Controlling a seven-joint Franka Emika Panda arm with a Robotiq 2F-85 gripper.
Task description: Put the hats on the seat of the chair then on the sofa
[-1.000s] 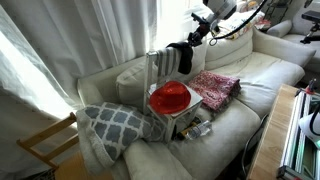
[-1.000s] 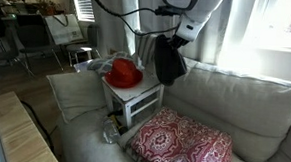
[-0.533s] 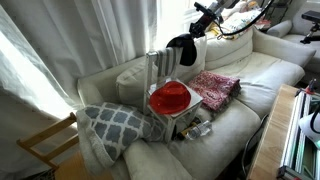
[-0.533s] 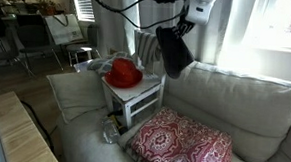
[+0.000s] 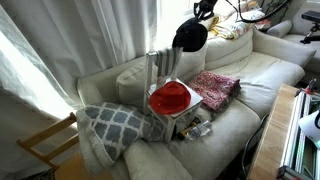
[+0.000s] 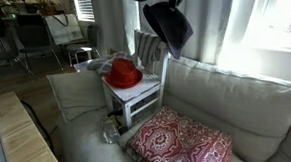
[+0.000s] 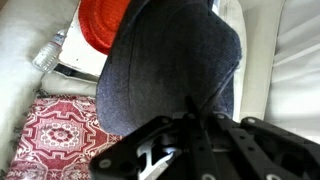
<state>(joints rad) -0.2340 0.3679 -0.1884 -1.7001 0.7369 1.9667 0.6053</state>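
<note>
Hanging from end effector [image 7: 197, 112] clamped on its brim: black hat [image 6: 171, 27], long axis steeply tilted.

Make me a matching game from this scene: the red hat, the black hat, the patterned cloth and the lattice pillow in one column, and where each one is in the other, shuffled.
Things:
1. red hat
2. black hat
3. patterned cloth
4. lattice pillow

Places:
A. hanging in the air, held by the gripper
B. lying on the sofa cushion beside the chair
C. at the sofa's end, near the wooden chair frame
D. on the chair's seat

Pairs: 1-D, 2-A, 3-B, 4-C.
</note>
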